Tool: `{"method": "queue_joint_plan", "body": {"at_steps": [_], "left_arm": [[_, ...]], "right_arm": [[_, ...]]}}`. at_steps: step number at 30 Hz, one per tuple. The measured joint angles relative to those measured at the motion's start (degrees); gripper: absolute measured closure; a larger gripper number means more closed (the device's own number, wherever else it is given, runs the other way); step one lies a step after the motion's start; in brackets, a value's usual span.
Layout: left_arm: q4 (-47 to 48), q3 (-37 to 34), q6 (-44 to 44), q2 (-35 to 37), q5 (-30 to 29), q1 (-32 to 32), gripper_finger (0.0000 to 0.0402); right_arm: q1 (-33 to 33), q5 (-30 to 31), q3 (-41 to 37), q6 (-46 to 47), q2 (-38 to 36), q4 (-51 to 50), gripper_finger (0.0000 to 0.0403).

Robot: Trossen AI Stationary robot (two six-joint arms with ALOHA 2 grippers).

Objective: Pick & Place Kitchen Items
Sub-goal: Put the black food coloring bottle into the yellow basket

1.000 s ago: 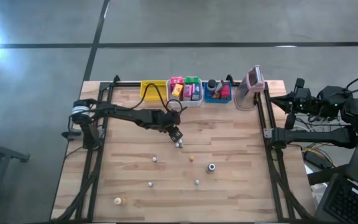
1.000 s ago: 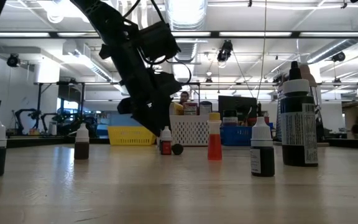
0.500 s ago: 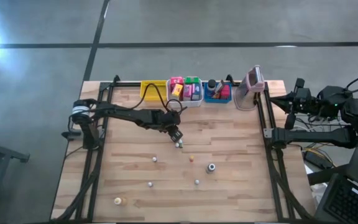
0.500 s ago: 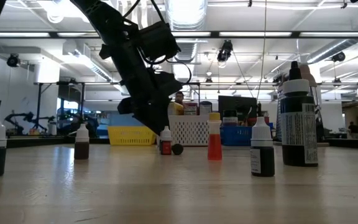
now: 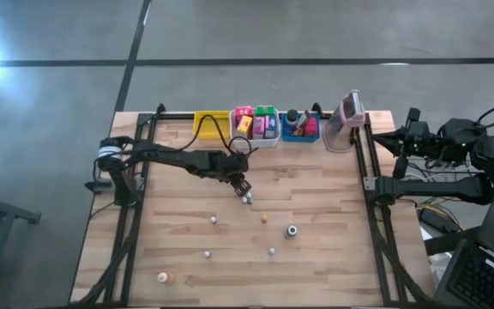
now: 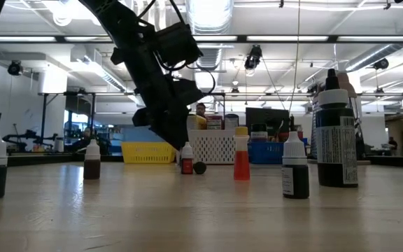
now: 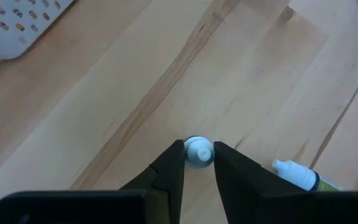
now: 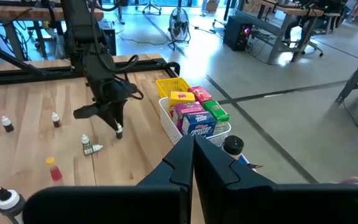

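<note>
A small upright bottle (image 6: 187, 162) with a white cap and a red label stands on the wooden table, a little behind its middle. My left gripper (image 7: 198, 155) is down at it, shut on its cap; it also shows in the high view (image 5: 244, 190). A second small bottle (image 7: 298, 178), green with a white tip, lies on its side right next to it. Coloured packets (image 5: 256, 124) stand in the white basket at the far edge. My right gripper (image 8: 193, 149) is shut on nothing and held high beyond the table's right edge. My left gripper pinches the white cap (image 7: 197, 148) of the small upright bottle between its two fingertips, one on each side. The fingers slant down at it from the table's left side. The bottle stands upright with its base on the table (image 6: 187, 172).
Several more small bottles stand scattered over the near half of the table, among them an orange one (image 5: 264, 218), a larger dark one (image 5: 292, 230) and one near the front left (image 5: 163, 277). A yellow bin (image 5: 210, 125), a blue bin (image 5: 299, 127) and a pink-grey device (image 5: 348, 116) line the far edge.
In the low view my left gripper's fingers have drawn together around the small bottle's cap. The arm has stayed in place and the bottle still stands where it was.
</note>
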State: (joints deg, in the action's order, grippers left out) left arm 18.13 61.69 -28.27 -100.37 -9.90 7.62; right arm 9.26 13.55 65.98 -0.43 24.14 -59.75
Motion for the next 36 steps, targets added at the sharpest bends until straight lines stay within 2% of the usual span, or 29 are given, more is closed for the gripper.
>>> {"method": "queue_joint_plan", "body": {"at_steps": [9, 17, 20, 22, 26, 29, 33, 36], "left_arm": [[5.92, 0.0, 4.1, 3.53, -0.33, 1.39, 0.0314], [8.85, 0.0, 10.87, 15.15, -8.71, 5.54, 0.0314], [8.3, 0.0, 14.35, 19.68, -8.49, 8.72, 0.0314], [8.11, 0.0, 16.66, 22.03, -6.54, 11.75, 0.0314], [6.16, 0.0, 21.4, 24.38, 1.67, 18.04, 0.0314], [5.35, 0.0, 24.55, 24.42, 5.55, 22.01, 0.0314], [5.53, 0.0, 34.51, 23.21, 9.55, 26.37, 0.0314], [5.47, 0.02, 38.2, 21.78, 12.1, 29.51, 0.0314]], "right_arm": [[0.0, 0.0, 0.0, 0.26, 0.0, -0.02, 0.0394], [0.0, -0.01, 0.0, 0.22, 0.0, 0.0, 0.0394], [0.0, 0.0, 0.0, 0.01, 0.0, -0.01, 0.0394], [0.0, -0.01, 0.0, 0.27, 0.0, -0.02, 0.0394], [0.0, -0.01, 0.0, 0.0, 0.0, -0.02, 0.0394], [0.0, 0.0, 0.0, 0.24, 0.0, 0.0, 0.0394], [0.0, -0.01, 0.0, 0.01, 0.0, 0.0, 0.0394], [0.0, -0.01, 0.0, 0.23, 0.0, 0.0, 0.0394]]}}
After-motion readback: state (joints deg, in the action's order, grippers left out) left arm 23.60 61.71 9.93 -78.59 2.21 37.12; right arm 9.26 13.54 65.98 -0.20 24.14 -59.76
